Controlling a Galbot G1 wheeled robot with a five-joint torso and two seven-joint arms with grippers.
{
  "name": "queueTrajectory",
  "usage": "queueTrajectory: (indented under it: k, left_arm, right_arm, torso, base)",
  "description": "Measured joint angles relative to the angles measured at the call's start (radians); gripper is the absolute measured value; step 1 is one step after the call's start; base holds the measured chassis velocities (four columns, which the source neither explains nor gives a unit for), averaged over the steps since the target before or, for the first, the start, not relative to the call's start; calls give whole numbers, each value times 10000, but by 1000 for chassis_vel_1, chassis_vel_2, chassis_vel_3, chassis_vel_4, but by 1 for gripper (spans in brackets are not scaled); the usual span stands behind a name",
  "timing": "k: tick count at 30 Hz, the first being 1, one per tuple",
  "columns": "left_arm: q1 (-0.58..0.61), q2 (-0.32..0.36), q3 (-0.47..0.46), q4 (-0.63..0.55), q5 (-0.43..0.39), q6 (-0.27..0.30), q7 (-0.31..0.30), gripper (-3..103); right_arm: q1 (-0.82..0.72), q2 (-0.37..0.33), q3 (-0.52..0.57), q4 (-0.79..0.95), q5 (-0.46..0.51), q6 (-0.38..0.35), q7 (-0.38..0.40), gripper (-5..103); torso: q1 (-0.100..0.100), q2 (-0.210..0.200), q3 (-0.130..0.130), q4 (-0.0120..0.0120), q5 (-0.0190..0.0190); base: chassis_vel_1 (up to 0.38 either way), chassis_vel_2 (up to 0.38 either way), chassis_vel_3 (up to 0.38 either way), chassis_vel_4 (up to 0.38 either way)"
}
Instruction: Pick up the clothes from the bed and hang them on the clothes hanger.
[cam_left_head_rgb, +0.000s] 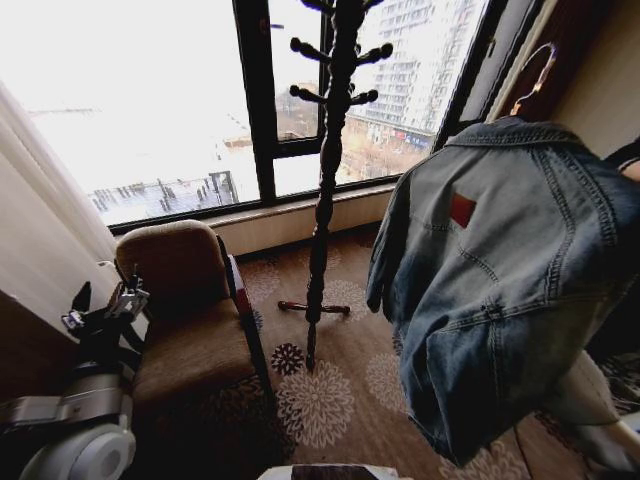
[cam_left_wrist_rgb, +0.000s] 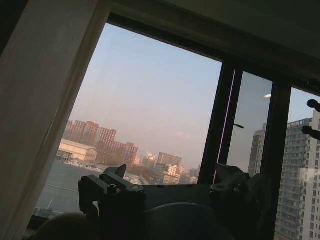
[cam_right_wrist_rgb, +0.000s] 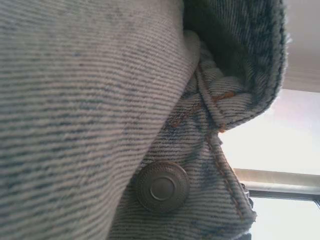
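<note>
The clothes, a light-blue denim jacket (cam_left_head_rgb: 500, 270) with a small red patch, hang in the air at the right of the head view, back towards me. A thin hook of the clothes hanger (cam_left_head_rgb: 533, 72) rises above the collar; the rest of it is hidden inside the jacket. My right arm (cam_left_head_rgb: 590, 410) reaches up behind the jacket. The right wrist view is pressed close against denim (cam_right_wrist_rgb: 90, 100) and a metal button (cam_right_wrist_rgb: 162, 186). My left gripper (cam_left_head_rgb: 105, 305) is parked low at the left beside the armchair, open and empty (cam_left_wrist_rgb: 175, 182). The bed is out of view.
A tall dark wooden coat stand (cam_left_head_rgb: 325, 180) with pegs stands in front of the window (cam_left_head_rgb: 170, 110), left of the jacket. A brown armchair (cam_left_head_rgb: 190, 330) sits at the left on patterned carpet (cam_left_head_rgb: 340, 390). A pale curtain (cam_left_head_rgb: 40, 230) hangs at far left.
</note>
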Motion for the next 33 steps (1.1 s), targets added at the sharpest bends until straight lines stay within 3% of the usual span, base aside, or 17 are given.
queueTrajectory:
  k: [7,19,33]
  left_arm:
    - [-19,16,3,24,6,-12,6,100]
    - [-48,57,0,82,1,-87,32,100]
    - [-15,193,-121,51,-182,-204,65,100]
  right_arm:
    - [-3,-51,-26,22,-115,-82,207,16]
    - [-106,36,-59,-27,-68,-86,-134,16]
    - [80,41,-288,-254,7,-85,29,16]
  torso:
    - [-3,1,-1,-2,0]
    - [-4,1,-1,-2,0]
    - [1,0,0,-1,0]
  base:
    - [0,0,0,0]
    - [0,0,0,0]
    - [-148,142,134,-137]
